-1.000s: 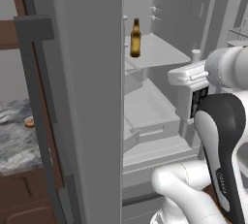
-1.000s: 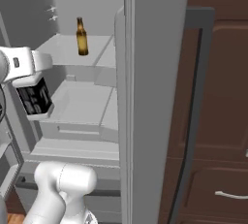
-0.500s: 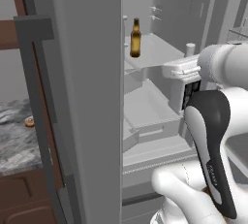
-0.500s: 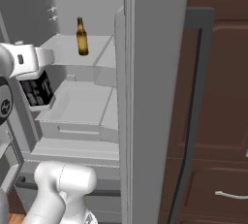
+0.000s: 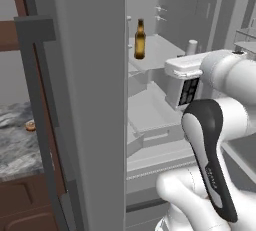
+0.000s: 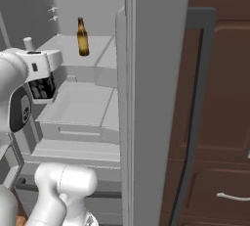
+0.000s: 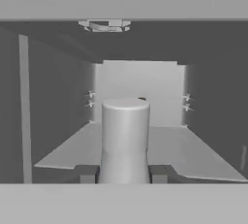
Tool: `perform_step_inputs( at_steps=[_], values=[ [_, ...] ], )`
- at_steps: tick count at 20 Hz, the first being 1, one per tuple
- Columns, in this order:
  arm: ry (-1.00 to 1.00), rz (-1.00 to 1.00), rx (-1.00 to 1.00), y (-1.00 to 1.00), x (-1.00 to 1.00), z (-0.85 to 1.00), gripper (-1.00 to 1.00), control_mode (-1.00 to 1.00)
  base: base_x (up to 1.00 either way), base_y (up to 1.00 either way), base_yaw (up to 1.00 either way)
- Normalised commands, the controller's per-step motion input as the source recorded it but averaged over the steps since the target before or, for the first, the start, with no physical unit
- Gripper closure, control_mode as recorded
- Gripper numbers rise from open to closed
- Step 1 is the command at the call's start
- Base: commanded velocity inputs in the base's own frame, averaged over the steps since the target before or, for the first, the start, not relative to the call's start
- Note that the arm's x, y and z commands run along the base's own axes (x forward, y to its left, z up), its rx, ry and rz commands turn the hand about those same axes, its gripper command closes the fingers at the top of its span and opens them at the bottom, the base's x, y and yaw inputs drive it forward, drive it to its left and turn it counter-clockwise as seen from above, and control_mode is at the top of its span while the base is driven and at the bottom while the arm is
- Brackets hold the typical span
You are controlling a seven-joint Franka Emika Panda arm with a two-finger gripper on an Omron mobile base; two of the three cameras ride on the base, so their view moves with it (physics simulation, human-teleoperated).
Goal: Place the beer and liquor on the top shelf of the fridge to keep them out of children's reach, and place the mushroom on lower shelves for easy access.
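The opaque whitish, round liquor bottle with its white cap (image 7: 125, 140) hides most of the brown beer bottle behind it at the hand view's centre, leaving a dark sliver. Its own label and base are cut off below. At mid-left of the left base view, the tiny tan mushroom (image 5: 30, 125) is too small to make out.

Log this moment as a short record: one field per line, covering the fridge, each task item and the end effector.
fridge: door open, interior exposed
beer: upright on the top shelf
liquor: held upright in the end effector, white cap at top-shelf height, in front of the shelf
mushroom: on the grey counter left of the fridge
end effector: shut on the liquor
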Motion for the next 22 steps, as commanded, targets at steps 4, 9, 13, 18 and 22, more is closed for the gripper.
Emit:
perform_step_inputs(
  at_steps=[4, 9, 13, 18, 22],
  values=[
    [-0.01, 0.02, 0.05, -0.01, 0.20, 0.29, 1.00, -1.00, 0.00, 0.00, 0.00],
    [0.01, 0.02, 0.01, -0.01, 0.12, 0.49, 1.00, -1.00, 0.00, 0.00, 0.00],
    [0.02, 0.06, 0.00, 0.00, 0.18, 0.22, 1.00, -1.00, 0.00, 0.00, 0.00],
    [0.00, 0.10, 0.00, 0.06, 0.31, 0.00, 1.00, -1.00, 0.00, 0.00, 0.00],
    [-0.02, 0.09, 0.00, 0.15, 0.42, 0.00, 1.00, -1.00, 0.00, 0.00, 0.00]
  ],
)
